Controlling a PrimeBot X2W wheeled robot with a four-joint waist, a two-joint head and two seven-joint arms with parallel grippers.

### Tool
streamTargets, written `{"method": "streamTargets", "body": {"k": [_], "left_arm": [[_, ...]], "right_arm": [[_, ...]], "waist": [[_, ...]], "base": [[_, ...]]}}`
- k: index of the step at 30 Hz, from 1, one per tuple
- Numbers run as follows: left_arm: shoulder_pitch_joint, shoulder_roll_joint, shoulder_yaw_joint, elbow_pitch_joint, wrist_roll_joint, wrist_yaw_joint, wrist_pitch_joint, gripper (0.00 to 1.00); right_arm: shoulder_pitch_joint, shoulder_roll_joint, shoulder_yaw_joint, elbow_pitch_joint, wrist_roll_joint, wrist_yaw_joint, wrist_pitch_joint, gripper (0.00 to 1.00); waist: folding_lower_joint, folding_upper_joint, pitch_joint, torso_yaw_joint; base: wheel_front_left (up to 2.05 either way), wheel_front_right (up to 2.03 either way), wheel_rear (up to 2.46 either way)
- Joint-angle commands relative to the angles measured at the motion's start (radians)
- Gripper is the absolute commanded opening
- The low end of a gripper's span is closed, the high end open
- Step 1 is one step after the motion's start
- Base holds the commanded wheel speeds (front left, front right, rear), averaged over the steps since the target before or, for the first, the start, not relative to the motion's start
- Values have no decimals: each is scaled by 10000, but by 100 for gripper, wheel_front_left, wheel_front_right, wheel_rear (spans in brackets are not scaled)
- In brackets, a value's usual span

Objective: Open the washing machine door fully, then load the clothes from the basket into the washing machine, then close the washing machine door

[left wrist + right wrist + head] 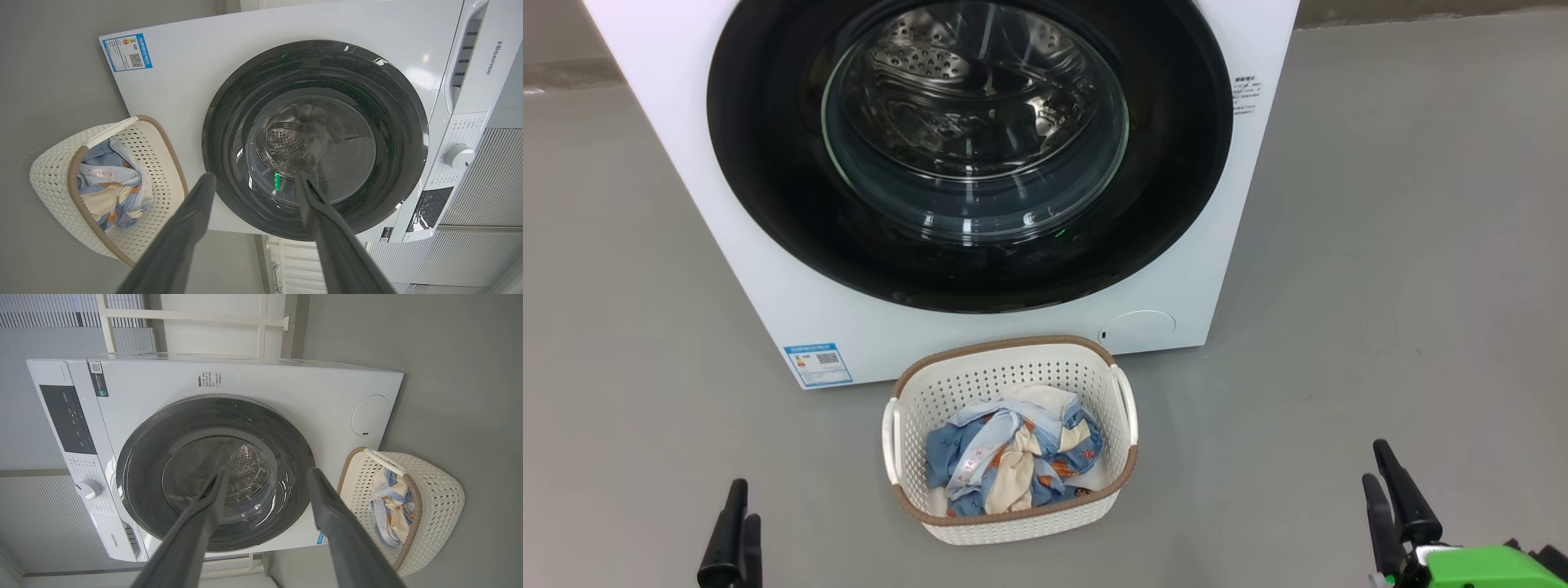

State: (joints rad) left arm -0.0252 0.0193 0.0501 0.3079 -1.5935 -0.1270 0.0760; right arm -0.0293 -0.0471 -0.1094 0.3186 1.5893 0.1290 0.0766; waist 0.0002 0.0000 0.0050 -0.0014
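Glossy black plastic is ringing the bulging clear glass of the large round washing machine door [768,204], which is sitting shut on the big white boxy washing machine [678,147]. Just before it, on the grey floor [1380,286], the small cream perforated plastic basket [947,392] with its brown rim is standing in the way, below the door and near the round service flap [1137,327] and blue energy label [818,364]. Blue, cream and orange-printed clothes [1013,457] are lying bunched inside it. The left claw [745,502] and right claw [1375,463] are hanging released and empty, flanking the basket, well apart from it.
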Motion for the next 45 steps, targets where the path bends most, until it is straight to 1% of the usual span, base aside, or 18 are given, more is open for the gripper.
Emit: {"method": "streamTargets", "body": {"k": [1, 10, 19, 32, 45], "left_arm": [[-427, 245, -21, -311, 199, -8, -123, 100], [-523, 393, -189, -346, 706, -10, -369, 100], [-567, 491, -305, -370, 1585, -12, -634, 100], [-641, 729, -511, -230, 3477, -16, -1016, 100], [-591, 853, -616, -133, 5445, -19, -1398, 100]], "right_arm": [[-518, -198, 113, -277, -339, 4, -120, 100], [-734, -382, 362, -217, -997, 5, -385, 100], [-892, -528, 540, -183, -2031, 6, -650, 100], [-1125, -713, 830, -72, -3848, 7, -1030, 100], [-1292, -839, 1114, 98, -5684, 9, -1411, 100]], "waist": [[-2, 0, 7, -2], [-2, 0, 17, -10], [-2, 0, 3, -9], [-2, 0, 1, -31], [-2, 0, -61, -51]], "base": [[0, 0, 0], [0, 0, 0], [0, 0, 0], [0, 0, 0], [0, 0, 0]]}}
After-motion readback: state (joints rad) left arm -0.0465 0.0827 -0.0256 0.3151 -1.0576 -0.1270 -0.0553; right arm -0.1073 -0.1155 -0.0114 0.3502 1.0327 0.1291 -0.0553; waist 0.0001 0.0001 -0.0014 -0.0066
